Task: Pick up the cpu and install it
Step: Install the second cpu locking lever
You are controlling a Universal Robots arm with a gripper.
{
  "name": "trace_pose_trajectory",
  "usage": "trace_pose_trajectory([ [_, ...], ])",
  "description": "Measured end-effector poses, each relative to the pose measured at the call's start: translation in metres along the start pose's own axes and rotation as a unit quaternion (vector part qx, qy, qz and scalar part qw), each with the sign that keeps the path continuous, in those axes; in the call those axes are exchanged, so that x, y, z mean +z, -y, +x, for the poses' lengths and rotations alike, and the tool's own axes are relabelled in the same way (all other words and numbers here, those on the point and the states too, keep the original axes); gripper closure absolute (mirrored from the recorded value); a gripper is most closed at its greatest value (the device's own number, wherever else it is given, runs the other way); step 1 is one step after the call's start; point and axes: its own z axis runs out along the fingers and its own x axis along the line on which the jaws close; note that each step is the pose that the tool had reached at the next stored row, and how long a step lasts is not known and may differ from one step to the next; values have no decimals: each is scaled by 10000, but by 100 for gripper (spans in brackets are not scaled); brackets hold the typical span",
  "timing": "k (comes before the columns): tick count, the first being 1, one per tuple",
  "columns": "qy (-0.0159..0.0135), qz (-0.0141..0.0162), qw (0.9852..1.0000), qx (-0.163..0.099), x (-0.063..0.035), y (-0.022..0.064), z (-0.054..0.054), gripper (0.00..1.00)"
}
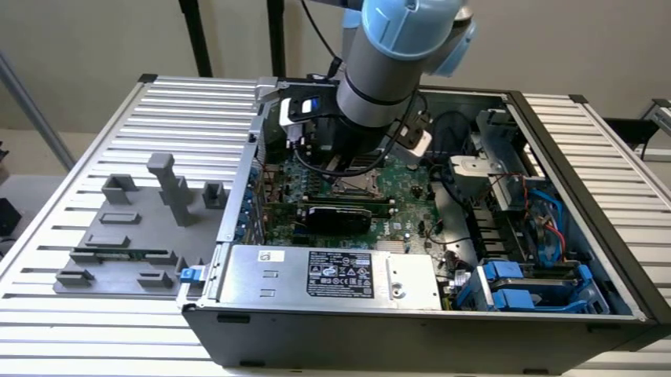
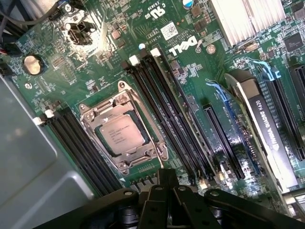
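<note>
- While the arm reaches down into the open computer case in the exterior view, its wrist sits over the green motherboard near the case's far wall.
- Seen from the wrist, the cpu lies flat inside its socket, silvery top up with printed lettering showing, framed all round by the metal bracket of the socket.
- Black memory slots run alongside the socket on one side, and another bank of black slots runs on the other side.
- The gripper appears as black linkage at the wrist picture's edge, just beside the socket; the jaws hold nothing that can be seen, and they stand closed.
- A graphics card with white lettering stands in a slot well apart from the cpu, and a finned heatsink sits near the board's corner.
- Within the case at the near side lies a silver power supply with a black label.
- Outside the case, on the slatted surface toward the exterior view's left, a grey fixture carries a long green memory stick.
</note>
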Motion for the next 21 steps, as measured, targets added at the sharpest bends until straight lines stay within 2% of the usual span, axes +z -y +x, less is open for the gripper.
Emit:
trace_pose_trajectory([
  [4, 11, -27, 10000, 15, 41, 13, 27, 89],
  [9, 83, -89, 9999, 35, 94, 21, 10, 89],
  [12, 107, -106, 9999, 44, 123, 30, -4, 89],
  [17, 111, -115, 9999, 46, 159, 32, -17, 89],
  [21, 82, -167, 9998, 30, 203, 50, -39, 89],
])
